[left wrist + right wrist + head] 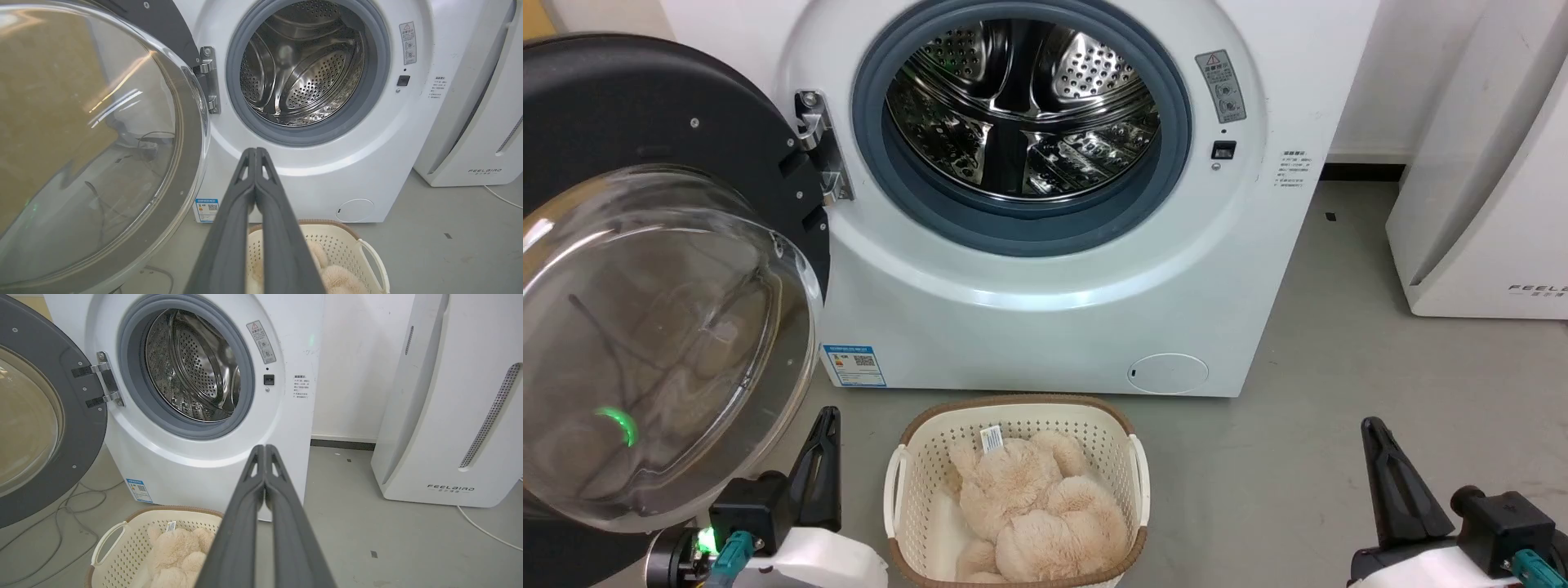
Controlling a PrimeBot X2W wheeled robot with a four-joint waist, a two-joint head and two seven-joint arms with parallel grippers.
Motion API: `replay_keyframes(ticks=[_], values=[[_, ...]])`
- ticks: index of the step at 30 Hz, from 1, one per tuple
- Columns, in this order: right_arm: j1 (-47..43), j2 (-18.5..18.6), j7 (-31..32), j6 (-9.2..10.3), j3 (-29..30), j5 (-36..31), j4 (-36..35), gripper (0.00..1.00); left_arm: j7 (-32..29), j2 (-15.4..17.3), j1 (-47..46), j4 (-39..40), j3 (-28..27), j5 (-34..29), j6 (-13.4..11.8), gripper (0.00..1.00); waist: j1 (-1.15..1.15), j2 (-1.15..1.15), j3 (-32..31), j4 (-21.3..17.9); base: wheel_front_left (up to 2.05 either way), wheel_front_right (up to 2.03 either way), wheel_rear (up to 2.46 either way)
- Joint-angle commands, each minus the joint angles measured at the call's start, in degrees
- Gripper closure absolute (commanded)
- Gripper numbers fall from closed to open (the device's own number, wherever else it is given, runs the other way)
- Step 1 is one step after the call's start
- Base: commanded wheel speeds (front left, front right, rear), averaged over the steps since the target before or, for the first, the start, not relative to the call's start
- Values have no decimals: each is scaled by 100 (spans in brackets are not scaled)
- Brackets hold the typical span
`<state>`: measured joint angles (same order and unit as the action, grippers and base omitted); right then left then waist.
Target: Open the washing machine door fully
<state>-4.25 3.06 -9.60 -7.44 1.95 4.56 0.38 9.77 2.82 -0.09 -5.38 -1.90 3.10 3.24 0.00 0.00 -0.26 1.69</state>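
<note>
Head view: grey floor (1339,367) (white wall (1413,73) behind), left gripper (826,415) and right gripper (1372,426) both pinched together.

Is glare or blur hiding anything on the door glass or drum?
Head view: sharp, evenly lit; a green glint sits on the door glass. Left wrist view: bright streaks glare across that glass, and the wide lens bends the washing machine. Right wrist view: the drum sparkles with highlights, nothing hidden.

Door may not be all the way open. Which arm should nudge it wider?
Left, probably. The left gripper, shut, sits right beside the washing machine door, whose hinge is on that side; the right gripper is beyond the basket, well away from it.
</note>
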Motion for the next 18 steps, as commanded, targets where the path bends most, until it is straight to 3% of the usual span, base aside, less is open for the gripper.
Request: replay_keyframes(ticks=[1, 18], values=[[83, -7, 33, -2, -12, -40, -14, 100, -27, 2, 3, 37, 20, -49, -28, 100, 0, 0, 0, -2, 0, 0, 0], [157, -9, 233, -2, -51, -130, -19, 100, -232, 3, 5, 145, 56, -106, -92, 100, 0, 0, 6, -38, 0, 0, 0]])
